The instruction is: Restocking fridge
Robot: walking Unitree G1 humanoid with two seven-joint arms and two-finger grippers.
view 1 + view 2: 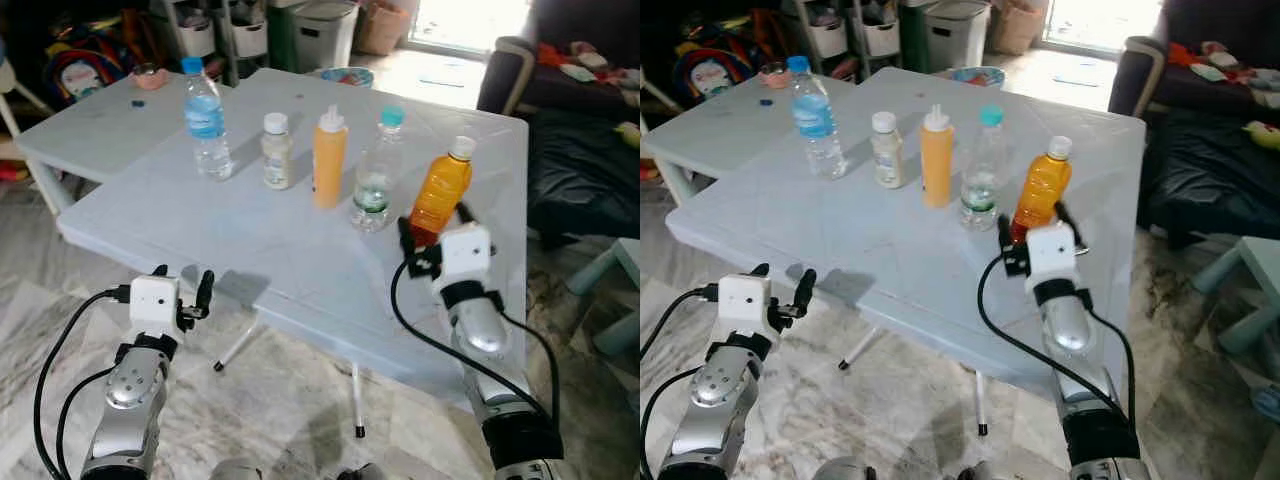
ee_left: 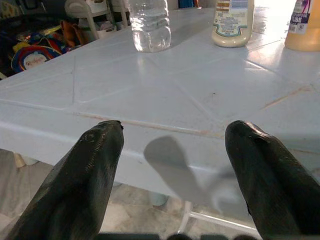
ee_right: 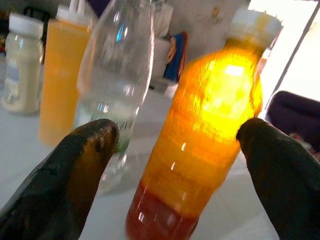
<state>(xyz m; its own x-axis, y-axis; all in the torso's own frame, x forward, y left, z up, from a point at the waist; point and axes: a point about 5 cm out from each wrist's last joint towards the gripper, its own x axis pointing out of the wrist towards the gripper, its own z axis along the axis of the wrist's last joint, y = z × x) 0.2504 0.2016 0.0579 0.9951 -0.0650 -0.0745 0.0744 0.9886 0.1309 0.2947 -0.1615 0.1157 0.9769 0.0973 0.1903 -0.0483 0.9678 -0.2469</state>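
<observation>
Five bottles stand in a row on the pale blue table (image 1: pixel 250 250): a blue-capped water bottle (image 1: pixel 205 125), a white-lidded cream bottle (image 1: pixel 276 150), an orange squeeze bottle (image 1: pixel 328 158), a clear teal-capped bottle (image 1: pixel 377 172) and an orange juice bottle (image 1: pixel 441 190). My right gripper (image 1: pixel 432 235) is open over the table, and its fingers (image 3: pixel 75 170) straddle the lower part of the juice bottle (image 3: pixel 200 140) without closing on it. At the table's near edge, left of the row, my left gripper (image 1: pixel 182 282) is open and holds nothing; the water bottle (image 2: pixel 150 25) stands far beyond it.
A second pale table (image 1: pixel 90 125) adjoins at the far left with a pink bowl (image 1: pixel 150 76). A blue basket (image 1: pixel 347 76) sits on the floor beyond the far edge. A dark sofa (image 1: pixel 580 120) and a light blue stool (image 1: pixel 620 290) are on the right. Storage bins (image 1: pixel 320 30) stand behind.
</observation>
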